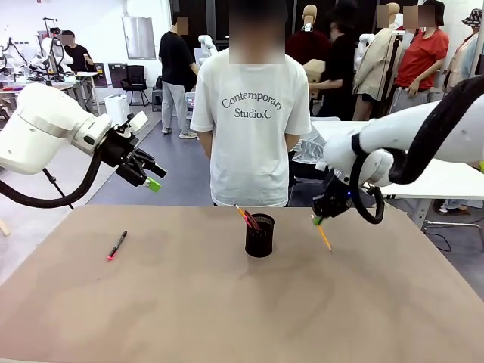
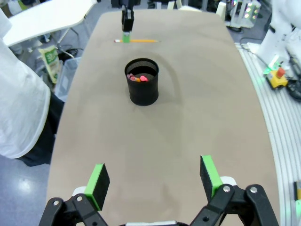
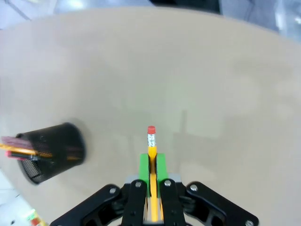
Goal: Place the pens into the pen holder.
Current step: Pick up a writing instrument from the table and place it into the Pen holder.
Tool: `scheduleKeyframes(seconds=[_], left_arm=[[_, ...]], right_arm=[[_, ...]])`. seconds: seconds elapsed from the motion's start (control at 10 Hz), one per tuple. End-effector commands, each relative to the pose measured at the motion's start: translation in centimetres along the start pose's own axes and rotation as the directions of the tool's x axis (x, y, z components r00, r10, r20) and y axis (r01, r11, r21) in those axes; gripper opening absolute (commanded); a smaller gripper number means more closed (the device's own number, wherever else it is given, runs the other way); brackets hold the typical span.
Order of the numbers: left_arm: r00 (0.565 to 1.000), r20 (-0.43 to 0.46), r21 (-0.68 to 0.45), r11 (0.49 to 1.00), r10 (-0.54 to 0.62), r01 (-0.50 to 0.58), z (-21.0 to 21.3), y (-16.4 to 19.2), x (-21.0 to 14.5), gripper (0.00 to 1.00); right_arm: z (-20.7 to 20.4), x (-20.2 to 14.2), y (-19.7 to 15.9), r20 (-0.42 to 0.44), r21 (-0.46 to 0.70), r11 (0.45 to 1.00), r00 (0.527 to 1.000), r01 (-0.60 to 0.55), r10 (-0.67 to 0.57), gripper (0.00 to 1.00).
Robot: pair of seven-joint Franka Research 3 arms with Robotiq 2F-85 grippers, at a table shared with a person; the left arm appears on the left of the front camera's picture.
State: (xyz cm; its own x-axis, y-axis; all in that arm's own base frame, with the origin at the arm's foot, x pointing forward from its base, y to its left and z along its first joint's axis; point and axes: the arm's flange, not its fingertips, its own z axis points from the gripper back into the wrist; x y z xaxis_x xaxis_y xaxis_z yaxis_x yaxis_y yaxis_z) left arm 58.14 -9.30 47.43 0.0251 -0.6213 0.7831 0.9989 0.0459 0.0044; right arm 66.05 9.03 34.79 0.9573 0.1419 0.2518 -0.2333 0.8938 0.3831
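Tan table [image 1: 189, 302]. Bears a black mesh holder [image 1: 259, 237] near the middle, pens [image 1: 247, 218] standing inside; well left of it, lying flat, a marker [image 1: 116, 245].

A big brown table [image 1: 189, 302] in a busy room.
A person in a white T-shirt [image 1: 249, 128] stands at the far side of it. Behind, a person in black [image 1: 175, 60] stands near a black chair [image 1: 136, 79]. A white table [image 1: 446, 180] is off to one side. A green and white bag [image 2: 51, 59] sits on the floor.
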Motion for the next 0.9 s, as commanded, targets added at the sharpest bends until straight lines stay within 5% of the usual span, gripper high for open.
scheduleKeyframes(seconds=[0.0, 0.3, 0.5, 0.8], left_arm=[[1.000, 0.007, 0.005, 1.000, 0.003, -0.003, 0.1, 0.0, 0.1, 1.00], [1.000, 0.007, 0.005, 1.000, 0.003, -0.003, 0.1, 0.0, 0.1, 1.00], [1.000, 0.007, 0.005, 1.000, 0.003, -0.003, 0.1, 0.0, 0.1, 1.00], [1.000, 0.007, 0.005, 1.000, 0.003, -0.003, 0.1, 0.0, 0.1, 1.00]], right_arm=[[2.1, -1.5, -0.6, 0.070, 0.144, 0.983, 0.992, -0.111, 0.102, 0.00], [5.6, -2.5, 0.6, 0.308, 0.293, 0.893, 0.918, -0.341, 0.249, 0.00], [7.2, -3.2, 1.4, 0.572, 0.245, 0.831, 0.767, -0.499, 0.292, 0.00], [8.8, -3.7, 1.8, 0.733, 0.223, 0.806, 0.639, -0.548, 0.231, 0.00]])
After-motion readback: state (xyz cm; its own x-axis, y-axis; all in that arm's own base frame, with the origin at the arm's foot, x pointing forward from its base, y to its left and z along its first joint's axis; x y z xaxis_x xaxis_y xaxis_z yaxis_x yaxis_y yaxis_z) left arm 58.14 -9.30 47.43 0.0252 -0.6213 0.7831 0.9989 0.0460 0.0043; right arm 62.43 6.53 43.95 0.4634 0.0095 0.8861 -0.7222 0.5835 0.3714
